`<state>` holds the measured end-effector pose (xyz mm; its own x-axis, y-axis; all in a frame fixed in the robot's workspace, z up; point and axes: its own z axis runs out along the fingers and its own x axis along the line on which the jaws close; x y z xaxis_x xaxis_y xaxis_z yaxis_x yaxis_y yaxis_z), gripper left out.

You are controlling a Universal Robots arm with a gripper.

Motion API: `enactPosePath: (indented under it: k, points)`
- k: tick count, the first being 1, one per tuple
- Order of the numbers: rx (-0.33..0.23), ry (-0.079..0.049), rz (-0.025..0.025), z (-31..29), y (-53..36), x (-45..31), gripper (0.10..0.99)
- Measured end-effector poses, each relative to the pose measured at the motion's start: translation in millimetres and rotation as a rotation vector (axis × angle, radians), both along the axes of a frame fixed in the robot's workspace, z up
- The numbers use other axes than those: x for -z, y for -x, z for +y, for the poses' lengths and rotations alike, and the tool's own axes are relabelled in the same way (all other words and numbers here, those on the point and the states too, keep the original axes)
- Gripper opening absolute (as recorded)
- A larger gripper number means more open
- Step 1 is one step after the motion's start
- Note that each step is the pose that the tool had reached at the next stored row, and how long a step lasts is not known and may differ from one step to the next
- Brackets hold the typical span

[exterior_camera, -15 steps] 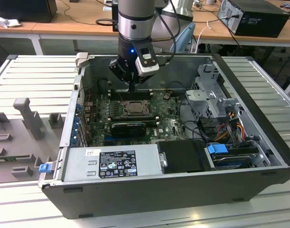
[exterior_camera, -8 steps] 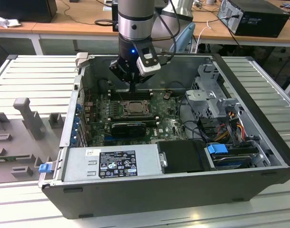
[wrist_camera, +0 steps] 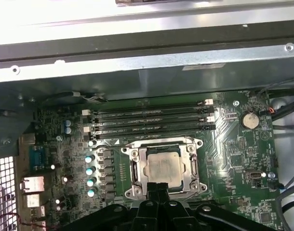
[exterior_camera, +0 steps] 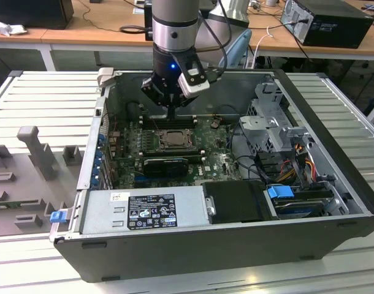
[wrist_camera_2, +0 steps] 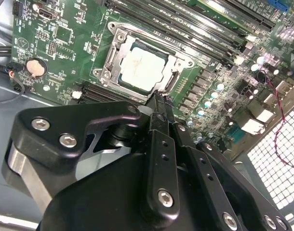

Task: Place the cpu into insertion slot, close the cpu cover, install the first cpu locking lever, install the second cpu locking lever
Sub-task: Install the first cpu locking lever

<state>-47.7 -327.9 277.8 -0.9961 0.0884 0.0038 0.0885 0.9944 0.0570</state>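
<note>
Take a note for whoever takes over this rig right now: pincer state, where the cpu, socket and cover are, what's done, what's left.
Pincer: shut, nothing visible between its fingers, tips in the air above the insertion slot, inside the open computer case.
Cpu: seated flat in the slot.
Cpu cover: lying down over the slot, framing the cpu.
Done: cpu placed, cover closed.
Left: both locking levers. I cannot tell whether either is latched.
</note>
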Motion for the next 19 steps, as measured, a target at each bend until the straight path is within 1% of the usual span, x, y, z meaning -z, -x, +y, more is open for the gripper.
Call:
enactPosePath:
  k: [3, 5, 8, 11, 13, 19]
  points:
    - [-0.031, 0.000, -0.0018, 0.0, 0.0, 0.0, 0.106]
    - [-0.065, 0.000, -0.0028, 0.0, 0.0, 0.0, 0.106]
    - [-0.091, 0.000, -0.0035, 0.0, 0.0, 0.0, 0.106]
    - [-0.096, 0.000, -0.0052, 0.0, 2.0, 0.1, 0.106]
    - [-0.097, 0.000, -0.0091, 0.0, 6.0, 0.3, 0.106]
    - [-0.097, -0.006, -0.0099, 0.0, 14.6, 0.5, 0.106]
